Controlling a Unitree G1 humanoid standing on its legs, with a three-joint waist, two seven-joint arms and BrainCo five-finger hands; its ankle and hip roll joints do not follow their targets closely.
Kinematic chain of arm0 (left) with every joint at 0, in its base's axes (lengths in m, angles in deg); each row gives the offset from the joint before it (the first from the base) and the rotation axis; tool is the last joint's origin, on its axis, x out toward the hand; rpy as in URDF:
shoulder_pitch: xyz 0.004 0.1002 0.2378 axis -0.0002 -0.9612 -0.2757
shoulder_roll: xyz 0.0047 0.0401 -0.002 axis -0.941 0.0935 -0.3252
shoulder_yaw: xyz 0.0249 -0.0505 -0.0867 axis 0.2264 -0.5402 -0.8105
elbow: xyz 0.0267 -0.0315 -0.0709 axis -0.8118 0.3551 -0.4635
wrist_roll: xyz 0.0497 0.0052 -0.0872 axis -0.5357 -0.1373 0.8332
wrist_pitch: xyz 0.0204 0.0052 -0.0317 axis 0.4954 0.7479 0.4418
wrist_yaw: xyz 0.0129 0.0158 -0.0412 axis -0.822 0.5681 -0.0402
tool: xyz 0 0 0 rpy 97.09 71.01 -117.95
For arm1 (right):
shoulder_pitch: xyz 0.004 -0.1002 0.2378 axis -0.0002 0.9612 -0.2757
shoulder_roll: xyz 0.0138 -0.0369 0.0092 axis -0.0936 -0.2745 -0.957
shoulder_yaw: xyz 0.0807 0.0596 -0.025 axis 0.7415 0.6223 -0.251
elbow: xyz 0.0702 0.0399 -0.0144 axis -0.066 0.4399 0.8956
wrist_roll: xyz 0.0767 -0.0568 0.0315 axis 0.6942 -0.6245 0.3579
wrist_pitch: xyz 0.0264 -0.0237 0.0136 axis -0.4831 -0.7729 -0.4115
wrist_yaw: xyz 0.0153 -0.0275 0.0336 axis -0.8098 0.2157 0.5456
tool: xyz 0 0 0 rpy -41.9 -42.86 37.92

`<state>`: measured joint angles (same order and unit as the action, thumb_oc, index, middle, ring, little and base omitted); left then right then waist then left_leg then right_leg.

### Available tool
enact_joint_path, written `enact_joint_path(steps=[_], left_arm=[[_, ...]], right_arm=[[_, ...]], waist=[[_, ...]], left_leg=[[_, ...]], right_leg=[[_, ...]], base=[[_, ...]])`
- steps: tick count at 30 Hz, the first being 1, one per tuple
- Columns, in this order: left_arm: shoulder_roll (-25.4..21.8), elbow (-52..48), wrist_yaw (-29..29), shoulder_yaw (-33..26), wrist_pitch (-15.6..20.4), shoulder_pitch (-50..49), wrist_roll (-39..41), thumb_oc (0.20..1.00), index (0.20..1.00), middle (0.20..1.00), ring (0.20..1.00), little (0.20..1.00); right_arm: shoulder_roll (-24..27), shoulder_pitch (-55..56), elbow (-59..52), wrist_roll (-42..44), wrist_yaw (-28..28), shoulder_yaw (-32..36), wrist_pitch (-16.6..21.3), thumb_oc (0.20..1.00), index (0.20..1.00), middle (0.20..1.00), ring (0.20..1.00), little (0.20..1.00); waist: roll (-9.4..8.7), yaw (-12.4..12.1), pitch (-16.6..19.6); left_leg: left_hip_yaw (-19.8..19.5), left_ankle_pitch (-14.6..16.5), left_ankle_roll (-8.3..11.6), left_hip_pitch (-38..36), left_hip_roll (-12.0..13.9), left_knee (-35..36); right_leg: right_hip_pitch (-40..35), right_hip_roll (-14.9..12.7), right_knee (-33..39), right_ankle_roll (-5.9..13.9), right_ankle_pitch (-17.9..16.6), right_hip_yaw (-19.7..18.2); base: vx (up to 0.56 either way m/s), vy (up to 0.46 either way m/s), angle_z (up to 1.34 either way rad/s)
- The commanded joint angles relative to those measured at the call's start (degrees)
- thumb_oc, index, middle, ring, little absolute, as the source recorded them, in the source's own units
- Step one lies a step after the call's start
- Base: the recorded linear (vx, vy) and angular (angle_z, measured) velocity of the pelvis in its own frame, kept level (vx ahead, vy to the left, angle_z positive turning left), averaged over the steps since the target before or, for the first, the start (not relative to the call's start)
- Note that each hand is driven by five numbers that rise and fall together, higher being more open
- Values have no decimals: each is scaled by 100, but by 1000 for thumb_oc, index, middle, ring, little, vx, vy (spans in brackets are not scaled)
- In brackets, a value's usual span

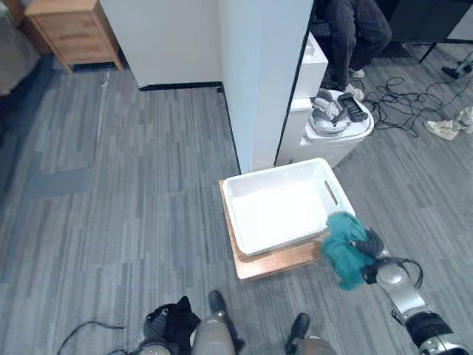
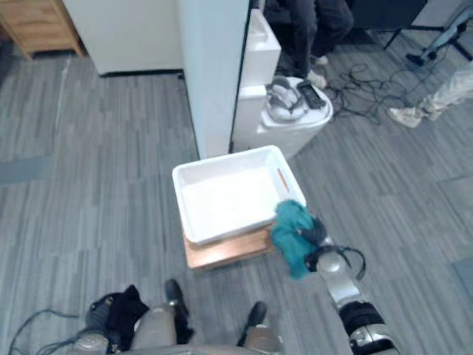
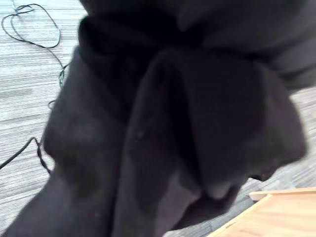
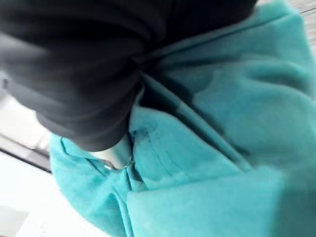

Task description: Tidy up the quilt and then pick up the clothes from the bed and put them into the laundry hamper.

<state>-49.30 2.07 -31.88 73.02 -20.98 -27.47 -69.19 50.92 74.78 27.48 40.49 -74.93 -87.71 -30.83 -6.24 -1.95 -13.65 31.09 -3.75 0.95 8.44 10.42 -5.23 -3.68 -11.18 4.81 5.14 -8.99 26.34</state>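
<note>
The right hand (image 1: 372, 244) is gripping a teal garment (image 1: 344, 248) at the white hamper's (image 1: 284, 203) right rim; the left hand (image 1: 157, 325) is clutching black clothing (image 3: 168, 128) above the floor (image 1: 111, 207).

Right arm reaches forward from lower right; right hand (image 1: 372, 245) closed around a bunched teal cloth (image 1: 346, 248), wrist roughly level. Left hand (image 1: 157, 325) low at lower left, wrapped in a dark garment (image 3: 168, 128); fingers hidden.
</note>
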Motion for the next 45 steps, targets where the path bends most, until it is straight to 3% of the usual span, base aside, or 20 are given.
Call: enact_joint_path(steps=[1, 2, 3, 4, 5, 6, 9, 14, 17, 21, 22, 23, 24, 29, 30, 31, 33, 35, 42, 45], left_arm=[[-285, -28, 57, 244, 167, 156, -368, 200, 200, 200, 200, 200], [-323, -22, 67, 238, 165, 173, -372, 200, 200, 200, 200, 200], [-375, 45, 77, 291, 160, 246, -456, 200, 200, 200, 200, 200], [-400, 188, 103, 334, 196, 357, -454, 200, 200, 200, 200, 200], [-444, 264, 127, 389, 230, 434, -494, 200, 200, 200, 200, 200], [-470, 277, 83, 435, 241, 499, -559, 200, 200, 200, 200, 200], [-311, 244, 129, 289, 255, 254, -356, 200, 200, 200, 200, 200], [-185, 282, 120, 316, 290, 156, -335, 200, 200, 200, 200, 200], [-63, -40, 166, 449, 377, 217, -168, 200, 200, 200, 200, 200], [-111, -1194, 227, 520, 586, 223, 85, 200, 200, 200, 200, 200], [-206, -1837, 225, 528, 694, 219, 151, 200, 200, 200, 200, 200], [-266, -2100, 237, 515, 741, 218, 132, 200, 200, 200, 200, 200], [-445, -2663, 328, 459, 870, 296, 46, 200, 200, 200, 200, 200], [-936, -3646, 490, 162, 1212, 540, -5, 200, 200, 200, 200, 200], [-1234, -4125, 568, 15, 1361, 579, -134, 200, 200, 200, 200, 200], [-1367, -4370, 568, -71, 1452, 626, -147, 200, 200, 200, 200, 200], [-1571, -4802, 554, -207, 1600, 740, -85, 200, 200, 200, 200, 200], [-1661, -5026, 527, -241, 1629, 790, -56, 200, 200, 200, 200, 200], [-1836, -5925, 180, 78, 1536, 1460, -201, 200, 200, 200, 200, 200], [-1780, -6008, 154, 350, 1486, 1767, -358, 200, 200, 200, 200, 200]], right_arm=[[363, -348, -195, -268, -276, 227, 297, 200, 200, 200, 200, 200], [403, -392, -320, -268, -271, 243, 308, 200, 200, 200, 200, 200], [542, -416, -606, -229, -287, 384, 318, 200, 200, 200, 200, 200], [730, -589, -924, -103, -361, 471, 418, 200, 200, 200, 200, 200], [877, -805, -1144, -60, -378, 401, 543, 200, 200, 200, 200, 200], [1009, -812, -1289, 11, -337, 438, 585, 200, 200, 200, 200, 200], [1113, -1422, -1736, 85, -214, 97, 605, 200, 200, 200, 200, 200], [1146, -2018, -2048, 228, 28, -359, 757, 200, 200, 200, 200, 200], [1132, -2726, -1744, -65, 200, -1062, 669, 200, 200, 200, 200, 200], [1112, -2957, -1100, -620, 106, -1333, 477, 200, 200, 200, 200, 200], [1141, -2966, -788, -857, 41, -1330, 382, 200, 200, 200, 200, 200], [1149, -2961, -589, -1014, -21, -1325, 341, 238, 238, 238, 238, 238], [1185, -2912, -284, -1305, -196, -1259, 287, 1000, 1000, 1000, 1000, 1000], [1433, -2610, 200, -2359, -492, -1215, 103, 1000, 1000, 1000, 1000, 1000], [1549, -2222, 151, -2859, -651, -1076, 61, 1000, 1000, 1000, 1000, 1000], [1565, -2006, 124, -3022, -706, -999, 65, 1000, 1000, 1000, 1000, 1000], [1614, -1550, 120, -3200, -749, -857, 56, 1000, 1000, 1000, 1000, 1000], [1632, -1225, 24, -3280, -745, -737, 67, 1000, 1000, 1000, 1000, 1000], [1536, 480, -736, -3213, -773, 312, 57, 1000, 1000, 1000, 1000, 1000], [1547, 723, -940, -3124, -808, 541, 39, 1000, 1000, 1000, 1000, 1000]], waist=[[381, 53, 134], [402, 129, 40], [429, 301, -46], [448, 302, -46], [376, 235, -6], [294, 272, 94], [263, 93, 227], [349, -32, 263], [482, -232, 125], [715, -409, -100], [853, -467, -191], [921, -483, -221], [1033, -489, -237], [1154, -410, -190], [1161, -316, -118], [1155, -252, -96], [1124, -115, 15], [1088, -45, 60], [1025, 698, 318], [1039, 834, 343]], left_leg=[[129, 425, 343, -1060, -67, 961], [120, 424, 347, -1122, -12, 985], [-151, 501, 276, -1143, -15, 1020], [-372, 593, 285, -1210, -34, 1023], [-499, 613, 359, -1133, -1, 1023], [-614, 648, 363, -1109, -93, 1023], [-407, 516, 420, -1238, -104, 1023], [-406, 407, 513, -1215, 0, 1023], [-484, 263, 634, -1047, 120, 1023], [-540, 153, 700, -807, 171, 1023], [-540, 112, 725, -714, 180, 1023], [-537, 91, 741, -678, 192, 1023], [-512, 63, 776, -650, 220, 1023], [-461, 39, 838, -713, 277, 1023], [-509, 152, 903, -843, 291, 1023], [-418, 66, 859, -850, 297, 1023], [-461, 205, 912, -1010, 297, 1023], [-438, 241, 912, -1106, 292, 1023], [-219, 412, 853, -1479, 239, 1023], [-126, 457, 830, -1551, 216, 1023]], right_leg=[[213, 31, -1091, 741, 1007, 283], [449, -45, -1593, 839, 918, 201], [840, -42, -2155, 926, 1079, -549], [886, -204, -1914, 832, 1184, -949], [626, -285, -1047, 730, 1189, -818], [509, -203, -589, 704, 1221, -982], [174, -137, -72, 742, 795, -736], [163, -87, 19, 692, 797, -619], [244, -60, 19, 650, 849, -387], [379, -107, 19, 651, 855, -234], [443, -132, 19, 654, 848, -178], [478, -141, 19, 653, 850, -160], [503, -161, 19, 658, 858, -123], [451, -149, 19, 679, 892, -70], [334, -127, 19, 734, 996, -124], [343, -115, 19, 695, 923, -86], [230, -90, 19, 738, 1026, -165], [165, -79, 19, 747, 1043, -180], [40, -22, 19, 756, 1097, -449], [50, -24, 19, 751, 1096, -545]], base=[[63, 66, 31], [86, 67, 40], [120, -44, 71], [149, -183, 132], [169, -203, 136], [170, -159, 115], [95, -122, 53], [103, -87, -20], [47, -106, -9], [-14, -38, 21], [-21, -31, 10], [-14, -25, 28], [7, -22, 29], [33, -11, 6], [83, -25, -3], [142, -13, 3], [120, -21, 0], [123, -40, -14], [108, -17, -24], [57, 10, -29]])
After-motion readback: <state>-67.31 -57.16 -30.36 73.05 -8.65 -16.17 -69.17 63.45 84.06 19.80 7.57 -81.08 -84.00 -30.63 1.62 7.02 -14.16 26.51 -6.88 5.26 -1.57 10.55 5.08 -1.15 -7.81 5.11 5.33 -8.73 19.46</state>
